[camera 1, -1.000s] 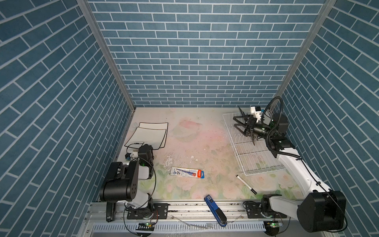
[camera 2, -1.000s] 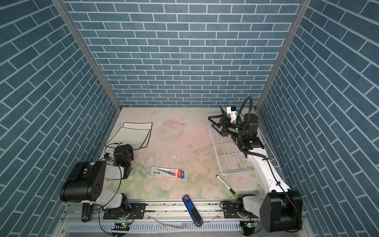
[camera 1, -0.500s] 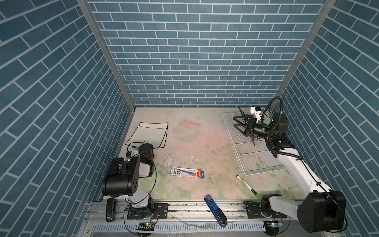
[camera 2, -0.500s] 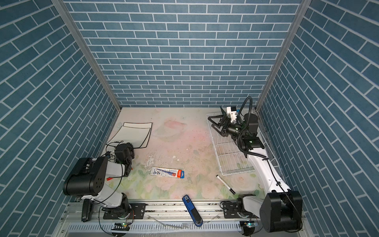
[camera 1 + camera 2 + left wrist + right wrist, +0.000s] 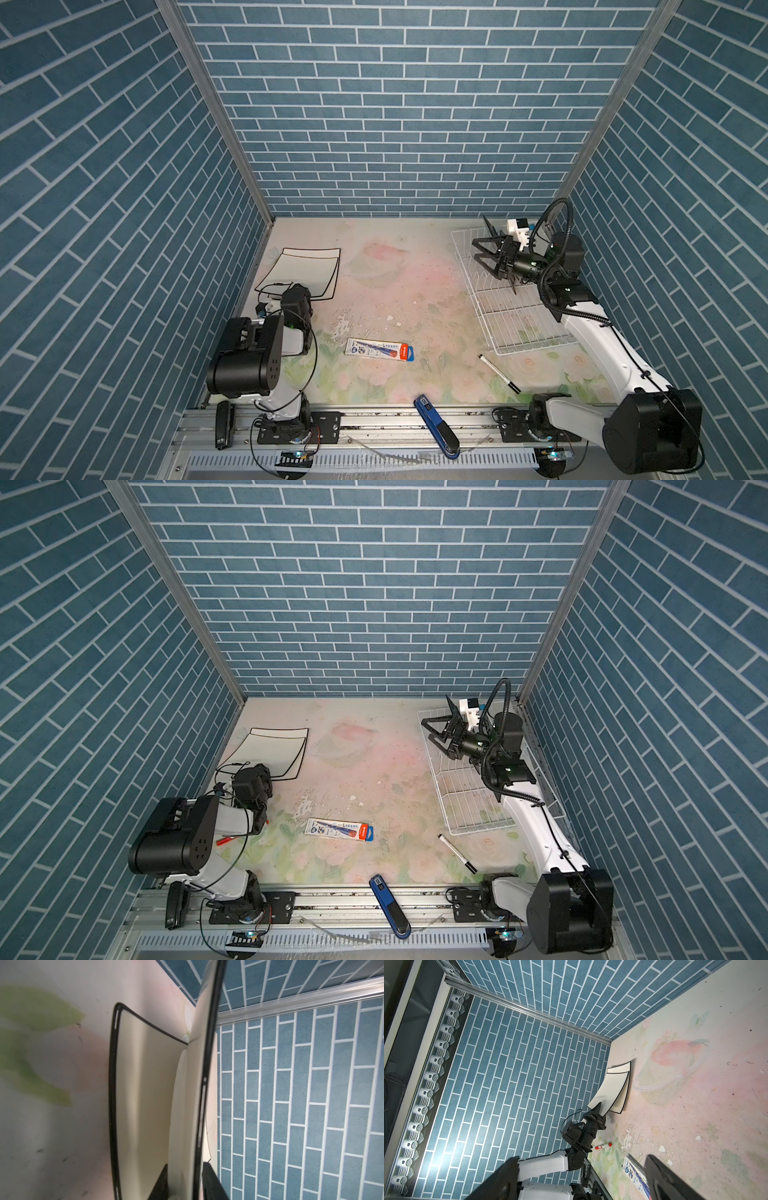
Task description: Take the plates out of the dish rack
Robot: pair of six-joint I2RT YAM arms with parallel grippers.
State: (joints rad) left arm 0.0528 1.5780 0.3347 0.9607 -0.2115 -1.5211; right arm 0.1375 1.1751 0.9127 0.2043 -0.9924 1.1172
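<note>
Two square white plates with black rims are at the far left of the table. One plate [image 5: 311, 253] [image 5: 278, 733] [image 5: 145, 1084] [image 5: 623, 1068] lies flat. The other plate [image 5: 303, 274] [image 5: 274, 754] [image 5: 195, 1084] [image 5: 608, 1088] leans over it, raised at its near edge. My left gripper [image 5: 185, 1184] [image 5: 598, 1110] is opening around that near edge. In both top views the wrist hides its fingers. The white wire dish rack [image 5: 519, 324] [image 5: 469, 804] stands at the right, and I see no plates in it. My right gripper [image 5: 475, 249] [image 5: 427, 729] hangs open over its far end, holding nothing.
A blue and white package [image 5: 380, 349] lies mid-table. A black marker [image 5: 498, 374] sits near the rack's front corner. A red marker [image 5: 226, 839] [image 5: 603, 1145] lies by the left arm. A blue tool [image 5: 436, 428] rests on the front rail. The tiled walls stand close on three sides.
The left arm's elbow has shifted slightly up and back. The plates stay where they were, and the right arm has not moved.
</note>
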